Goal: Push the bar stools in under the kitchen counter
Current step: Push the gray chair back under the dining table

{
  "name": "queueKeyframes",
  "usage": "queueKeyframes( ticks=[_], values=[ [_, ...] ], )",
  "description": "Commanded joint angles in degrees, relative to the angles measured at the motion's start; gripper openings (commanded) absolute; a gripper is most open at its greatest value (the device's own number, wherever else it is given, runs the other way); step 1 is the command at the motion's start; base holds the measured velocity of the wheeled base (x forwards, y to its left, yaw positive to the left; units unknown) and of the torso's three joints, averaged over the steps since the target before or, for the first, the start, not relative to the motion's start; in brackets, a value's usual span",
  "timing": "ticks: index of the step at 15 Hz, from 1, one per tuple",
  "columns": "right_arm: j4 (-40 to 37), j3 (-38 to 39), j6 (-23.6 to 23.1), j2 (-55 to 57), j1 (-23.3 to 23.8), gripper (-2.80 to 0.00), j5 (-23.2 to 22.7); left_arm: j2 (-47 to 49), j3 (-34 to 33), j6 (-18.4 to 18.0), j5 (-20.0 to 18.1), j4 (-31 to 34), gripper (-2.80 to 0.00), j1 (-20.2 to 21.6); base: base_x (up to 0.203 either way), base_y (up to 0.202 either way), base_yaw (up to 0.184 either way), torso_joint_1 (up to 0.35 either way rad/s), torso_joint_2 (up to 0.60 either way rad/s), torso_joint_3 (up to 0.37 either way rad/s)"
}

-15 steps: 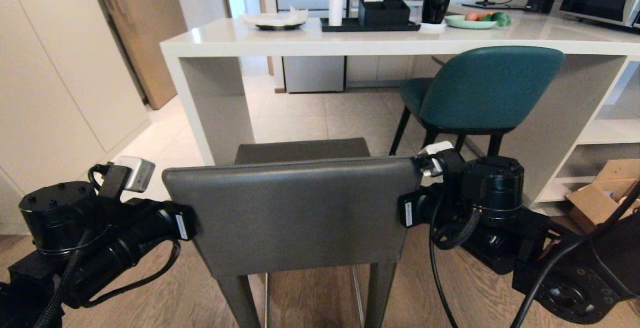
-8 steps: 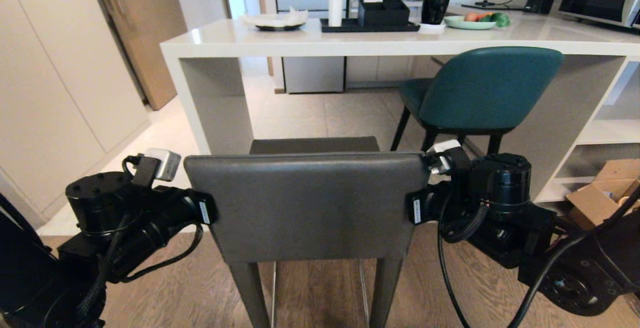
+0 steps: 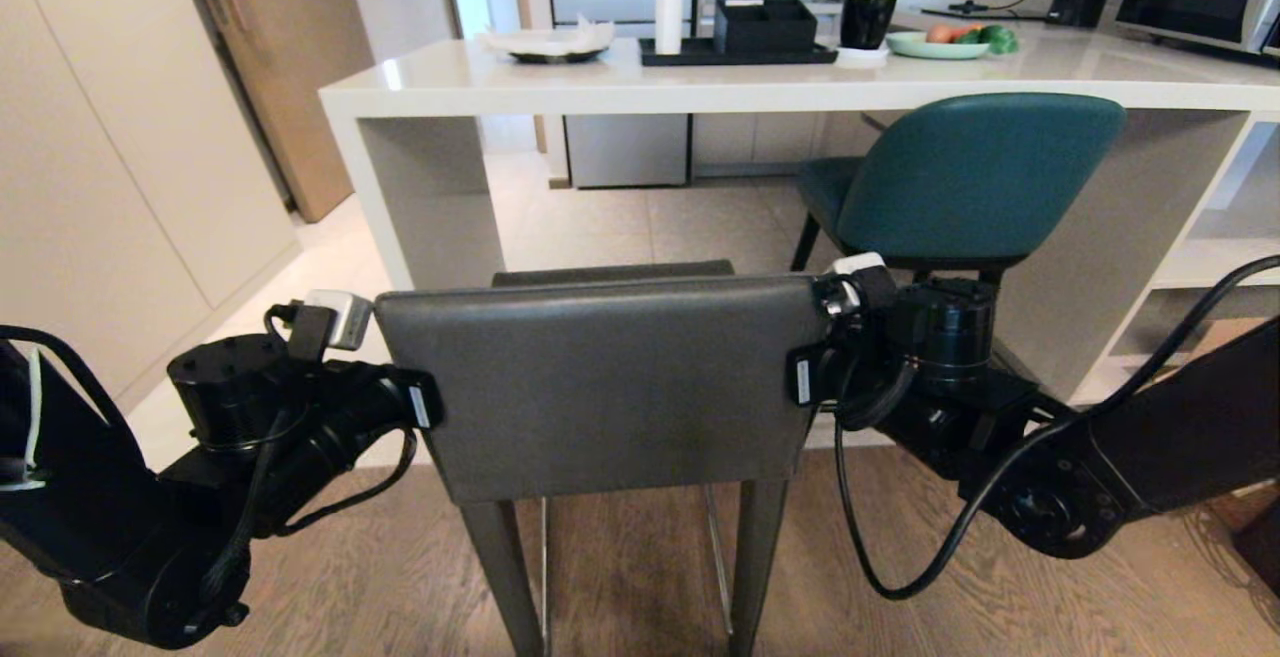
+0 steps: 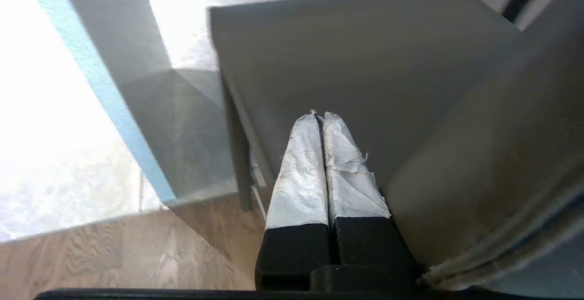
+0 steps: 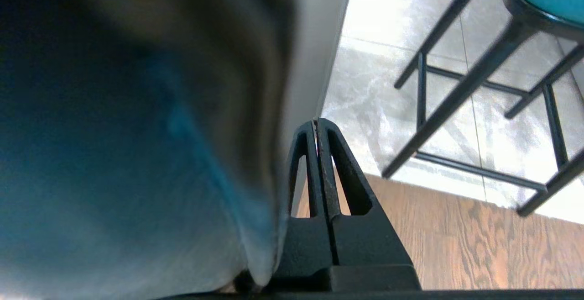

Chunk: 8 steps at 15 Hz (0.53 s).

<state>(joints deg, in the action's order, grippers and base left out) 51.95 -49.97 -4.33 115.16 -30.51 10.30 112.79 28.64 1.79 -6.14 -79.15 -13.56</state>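
Two bar stools stand before the kitchen counter [image 3: 600, 87]. The dark grey stool [image 3: 610, 387], with its square flat back, stands nearest the robot on the wood floor [image 3: 350, 587], its seat just short of the white side panel. The teal stool [image 3: 975, 177] stands farther right, its seat already partly under the tabletop, black legs on pale tile.

Two arms flank the grey backrest. The left end effector [image 4: 323, 122] has its tape-wrapped fingers pressed together, holding nothing, lying beside the seat and the backrest's left edge. The right end effector [image 5: 317, 124] is likewise fully closed and empty, beside the backrest's right edge.

The glossy white tabletop carries one black tray [image 3: 738, 52], one black mug [image 3: 866, 19], one white cylinder [image 3: 668, 22] and two plates. Open shelf cubbies [image 3: 1215, 247] lie at its right end.
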Motion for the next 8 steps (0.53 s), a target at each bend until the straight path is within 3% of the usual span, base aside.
queueKeyframes(
  ticks=[1, 8],
  values=[
    [0.2, -0.4, -0.1, 1.5, -0.6, -2.8, -0.2, 2.9, 1.9, -0.3, 0.0, -0.4, -2.8, 0.9, 0.0, 0.0, 0.0, 0.0, 0.0, 0.0],
    [0.2, -2.0, -0.2, 2.7, -0.6, -2.8, -0.3, 8.1, 9.7, -2.1, 0.1, 1.0, -2.8, 1.1, 0.0, 0.0, 0.0, 0.0, 0.0, 0.0]
  ],
)
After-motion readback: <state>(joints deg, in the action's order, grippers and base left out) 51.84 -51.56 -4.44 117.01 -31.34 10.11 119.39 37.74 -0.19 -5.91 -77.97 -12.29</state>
